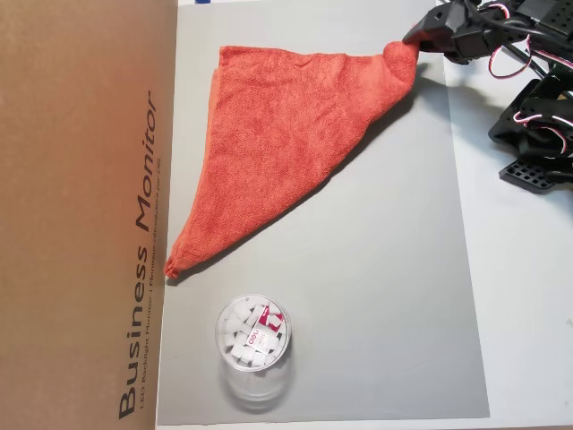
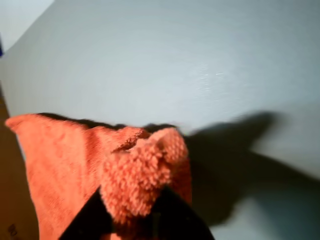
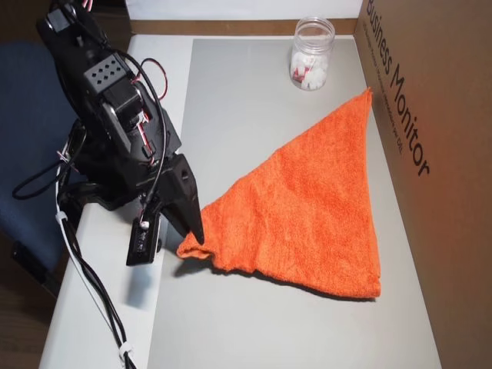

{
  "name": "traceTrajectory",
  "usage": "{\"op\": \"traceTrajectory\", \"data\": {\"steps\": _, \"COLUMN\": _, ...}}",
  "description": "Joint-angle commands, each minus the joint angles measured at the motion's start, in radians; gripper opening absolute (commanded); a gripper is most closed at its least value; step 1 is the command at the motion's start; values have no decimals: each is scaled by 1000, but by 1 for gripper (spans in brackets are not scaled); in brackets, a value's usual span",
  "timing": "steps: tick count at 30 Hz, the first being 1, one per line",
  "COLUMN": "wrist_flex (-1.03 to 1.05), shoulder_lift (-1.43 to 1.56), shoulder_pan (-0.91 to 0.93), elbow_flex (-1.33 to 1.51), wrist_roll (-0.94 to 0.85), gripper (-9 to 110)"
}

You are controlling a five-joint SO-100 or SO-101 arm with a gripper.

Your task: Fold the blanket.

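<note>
Blanket (image 1: 286, 143) cloth filled the pinch of the hand (image 1: 405, 47): one corner was bunched into a tuft between the dark fingers (image 2: 170, 215), which the wrist view showed pressed together on it. That corner sat slightly raised at the edge of the grey mat (image 1: 376, 296), and the rest of the blanket lay spread out from it in a triangle, already doubled along a diagonal, one far tip reaching the cardboard box (image 1: 81, 215).

The grip looked shallow, holding only the tuft, so a quick drag could have pulled the terry free and dropped the corner short. It was unclear whether both layers were caught; if only one was, carrying it across would likely have peeled the fold open rather than made a second one. A low sweep might also have dragged the whole cloth along the mat, bunching it against the box or nudging the plastic jar (image 1: 253, 345) standing near the lower tip.
</note>
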Motion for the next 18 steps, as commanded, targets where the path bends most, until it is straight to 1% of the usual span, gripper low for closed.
{"op": "traceTrajectory", "data": {"steps": 1, "wrist_flex": -14, "shoulder_lift": 26, "shoulder_pan": -32, "elbow_flex": -74, "wrist_roll": -11, "gripper": 0}}
{"op": "traceTrajectory", "data": {"steps": 18, "wrist_flex": -14, "shoulder_lift": 21, "shoulder_pan": -176, "elbow_flex": -275, "wrist_roll": -11, "gripper": 0}}
